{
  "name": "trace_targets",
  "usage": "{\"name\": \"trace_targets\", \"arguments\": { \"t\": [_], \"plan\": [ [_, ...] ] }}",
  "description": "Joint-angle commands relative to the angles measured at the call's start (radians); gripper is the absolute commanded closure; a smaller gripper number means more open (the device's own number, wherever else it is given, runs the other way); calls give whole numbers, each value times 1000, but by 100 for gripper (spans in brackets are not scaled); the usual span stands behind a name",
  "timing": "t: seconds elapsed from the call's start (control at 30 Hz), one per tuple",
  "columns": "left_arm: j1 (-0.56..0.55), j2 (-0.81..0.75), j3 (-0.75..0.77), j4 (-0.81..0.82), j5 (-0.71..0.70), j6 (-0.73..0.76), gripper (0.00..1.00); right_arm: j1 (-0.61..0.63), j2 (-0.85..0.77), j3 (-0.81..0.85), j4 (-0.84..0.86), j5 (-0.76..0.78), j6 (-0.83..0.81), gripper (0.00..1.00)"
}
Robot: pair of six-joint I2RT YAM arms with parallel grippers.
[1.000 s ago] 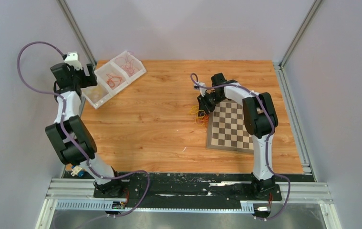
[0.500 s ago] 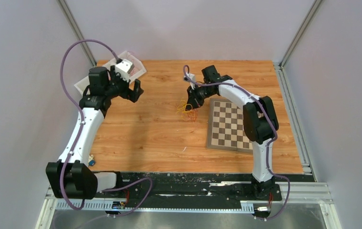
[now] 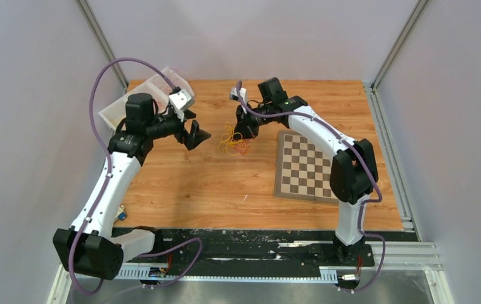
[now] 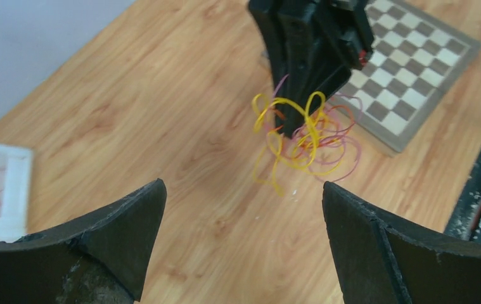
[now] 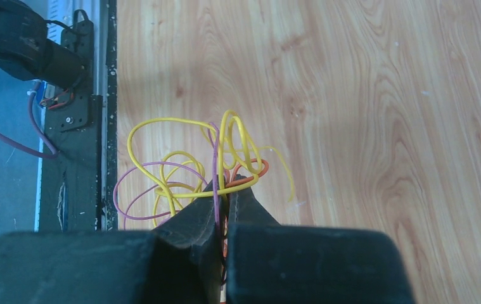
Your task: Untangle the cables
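Note:
The cables (image 3: pixel 233 142) are a small tangle of thin yellow, orange and purple-red strands hanging above the wooden table, left of the chessboard. My right gripper (image 3: pixel 243 131) is shut on the cables and holds them lifted; in the right wrist view the strands (image 5: pixel 190 171) are pinched between its closed jaws (image 5: pixel 226 190). My left gripper (image 3: pixel 198 135) is open and empty, just left of the bunch and apart from it. In the left wrist view the cables (image 4: pixel 304 136) hang ahead, under the right gripper (image 4: pixel 291 120), beyond my spread left fingers (image 4: pixel 133 218).
A chessboard (image 3: pixel 305 168) lies on the table at the right; it also shows in the left wrist view (image 4: pixel 409 82). A white compartment tray (image 3: pixel 130 104) with loose red strands sits at the back left corner, partly behind my left arm.
My right gripper has carried the cables leftward off the chessboard's edge toward the table's middle. My left arm has swung from the tray toward the bunch, with the gripper open.

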Motion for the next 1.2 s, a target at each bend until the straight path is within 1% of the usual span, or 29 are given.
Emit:
{"name": "trace_targets", "arguments": {
  "t": [0.0,0.07,0.13,0.17,0.2,0.23,0.3,0.37,0.47,0.63,0.73,0.9,1.0,1.07,1.13,1.17],
  "plan": [
    [-39,5,-77,139,189,-52,1,33,-79,47,47,-46,3,100],
    [-48,24,-92,179,204,-80,7,46,-98,37,50,-52,-14,100],
    [-50,54,-81,190,234,-112,15,55,-116,24,54,-55,-30,100],
    [-50,62,-76,191,261,-132,21,56,-121,19,56,-61,-31,100],
    [-51,76,-76,192,274,-140,24,58,-127,16,57,-64,-29,100],
    [-54,79,-82,191,289,-139,29,59,-130,17,59,-66,-24,100],
    [-57,72,-100,189,296,-125,34,59,-133,15,60,-62,-18,100],
    [-57,49,-121,188,291,-111,38,58,-137,11,60,-52,-11,100],
    [-57,2,-169,190,271,-100,41,53,-148,-8,63,-61,4,100],
    [-56,-75,-278,250,258,-137,39,51,-173,-26,71,-93,18,100],
    [-56,-79,-340,324,232,-187,36,50,-178,-26,74,-109,26,100],
    [-56,-49,-357,363,211,-192,34,50,-188,-29,78,-134,38,100],
    [-61,-14,-366,428,202,-224,34,51,-188,-27,84,-150,59,100],
    [-65,11,-354,466,198,-260,37,50,-186,-21,89,-150,76,100],
    [-67,25,-338,490,197,-295,42,46,-187,-22,91,-145,87,99],
    [-67,25,-328,493,196,-316,49,40,-188,-25,92,-142,92,99]
  ]
}}
